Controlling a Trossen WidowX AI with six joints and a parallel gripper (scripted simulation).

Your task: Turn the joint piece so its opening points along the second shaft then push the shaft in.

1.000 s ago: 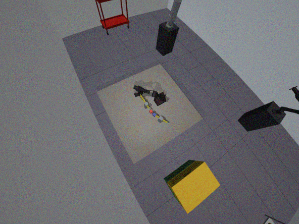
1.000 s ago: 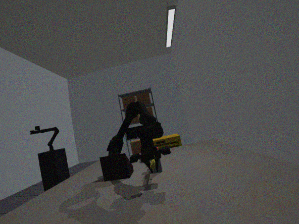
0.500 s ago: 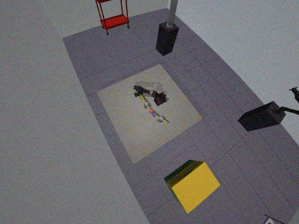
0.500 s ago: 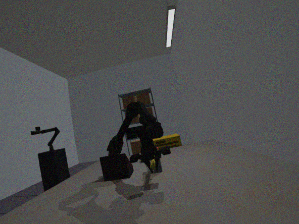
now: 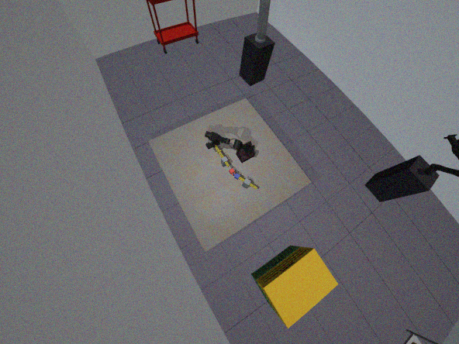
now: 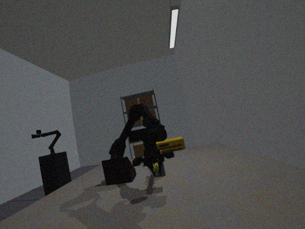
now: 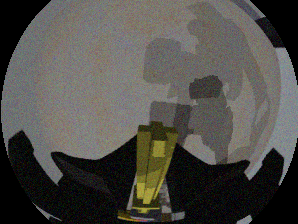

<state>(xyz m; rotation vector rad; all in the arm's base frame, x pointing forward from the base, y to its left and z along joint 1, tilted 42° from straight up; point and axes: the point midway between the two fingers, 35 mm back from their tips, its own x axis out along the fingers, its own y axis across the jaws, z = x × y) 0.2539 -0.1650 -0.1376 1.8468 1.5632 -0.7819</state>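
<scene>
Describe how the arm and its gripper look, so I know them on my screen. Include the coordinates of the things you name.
The arm (image 5: pixel 219 139) (image 6: pixel 126 129) is black, with thick jointed segments and a dark boxy base. The gripper (image 6: pixel 154 171) (image 7: pixel 152 167) is black too, its fingers broad and tapering to narrow tips. I make out no cables or markings in this dim light.

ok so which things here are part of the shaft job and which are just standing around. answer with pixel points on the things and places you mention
Part of the job:
- claw (image 5: pixel 212 145) (image 6: pixel 155 172), shut on the near yellow shaft (image 5: pixel 218 150) (image 7: pixel 145 165)
- red piece (image 5: pixel 232 171) and blue piece (image 5: pixel 236 176)
- far yellow shaft (image 5: pixel 253 186)
- two grey blocks (image 5: pixel 224 159) (image 5: pixel 247 181)

Just standing around:
- red cart (image 5: pixel 176 39)
- yellow-topped box (image 5: pixel 300 288)
- shelf rack (image 6: pixel 137 95)
- ceiling light (image 6: pixel 173 28)
</scene>
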